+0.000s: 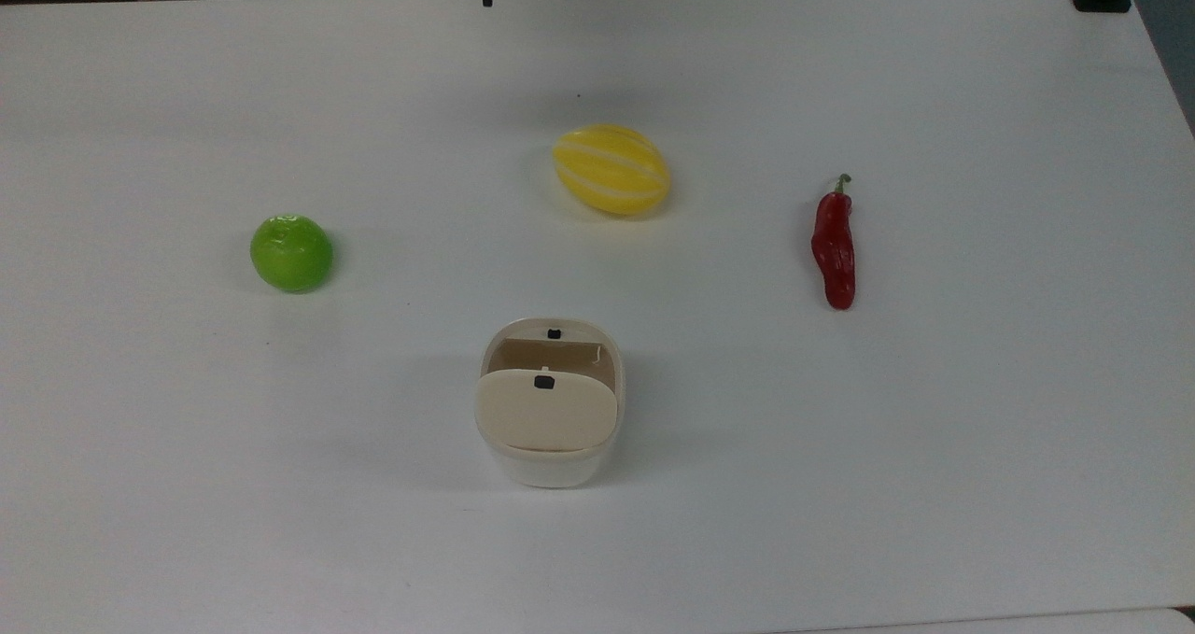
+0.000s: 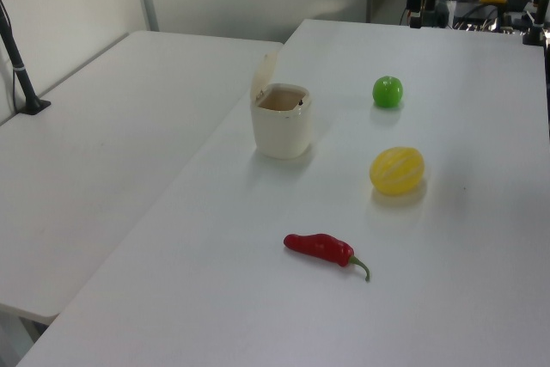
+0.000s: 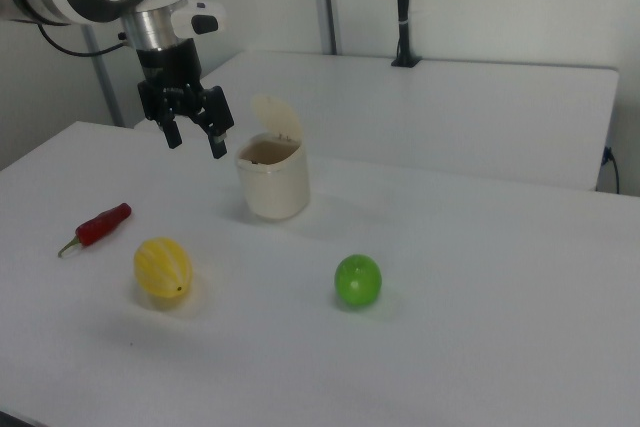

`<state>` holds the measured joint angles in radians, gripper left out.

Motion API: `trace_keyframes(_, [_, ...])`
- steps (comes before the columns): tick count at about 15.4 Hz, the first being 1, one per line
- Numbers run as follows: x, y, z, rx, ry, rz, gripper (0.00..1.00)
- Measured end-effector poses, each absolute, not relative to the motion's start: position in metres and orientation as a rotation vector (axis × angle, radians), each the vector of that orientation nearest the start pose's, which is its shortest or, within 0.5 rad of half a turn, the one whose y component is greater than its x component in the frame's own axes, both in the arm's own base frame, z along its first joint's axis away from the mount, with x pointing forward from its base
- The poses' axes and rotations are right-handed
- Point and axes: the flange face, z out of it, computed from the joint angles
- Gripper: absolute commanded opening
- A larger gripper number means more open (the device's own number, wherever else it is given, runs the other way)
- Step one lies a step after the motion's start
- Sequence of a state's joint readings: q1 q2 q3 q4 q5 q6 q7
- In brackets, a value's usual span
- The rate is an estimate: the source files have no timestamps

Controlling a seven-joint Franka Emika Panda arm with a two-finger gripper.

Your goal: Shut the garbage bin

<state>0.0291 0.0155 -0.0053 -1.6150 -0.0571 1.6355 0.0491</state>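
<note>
1. Top view. Garbage bin (image 1: 549, 405) standing upright on the white counter (image 1: 934, 475), toward the near-centre edge, well apart from green apple (image 1: 291, 253), yellow melon (image 1: 611, 169) and red chilli (image 1: 834, 246). Lid (image 1: 547, 412) raised, beige, with a small black mark; hinge on the near side, mouth showing toward the melon. Rounded-square plan, so no strong long axis across the counter; main axis vertical.

2. Left view. Bin mouth open upward, lid (image 2: 262, 75) standing nearly upright at the left view's left rim, inner face turned toward the apple (image 2: 388, 91). Risk, as a judgement: a push landing low on the lid or on the wall likely to slide or tip so light a bin rather than fold the lid.

3. Right view. Claw (image 3: 193, 133) hanging in the air just to the right view's left of the bin (image 3: 272, 178), fingers spread, holding nothing, not touching. Lid (image 3: 276, 118) on the far rim. Risk, as a judgement: a descent straight down from here likely to come down well clear of the bin; need to pass beyond the lid and press it from its outer face. Lid possibly springing back if left short of latching.
</note>
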Motion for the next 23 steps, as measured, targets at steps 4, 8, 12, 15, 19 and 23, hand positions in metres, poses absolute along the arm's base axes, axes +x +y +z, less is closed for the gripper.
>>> trace_keyframes(4, [0.5644, 0.0075, 0.6003, -3.198, 0.035, -0.010, 1.00])
trace_keyframes(8, [0.5649, 0.0068, 0.5991, -3.198, 0.037, -0.007, 1.00])
trace_keyframes(12, [0.5653, 0.0067, 0.5982, -3.198, 0.037, -0.004, 1.00])
trace_keyframes(15, [0.5653, 0.0067, 0.5982, -3.198, 0.037, -0.004, 0.93])
trace_keyframes(19, [0.5653, 0.0067, 0.5982, -3.198, 0.030, -0.004, 0.10])
trace_keyframes(23, [0.5654, 0.0067, 0.5982, -3.199, -0.007, -0.003, 0.00])
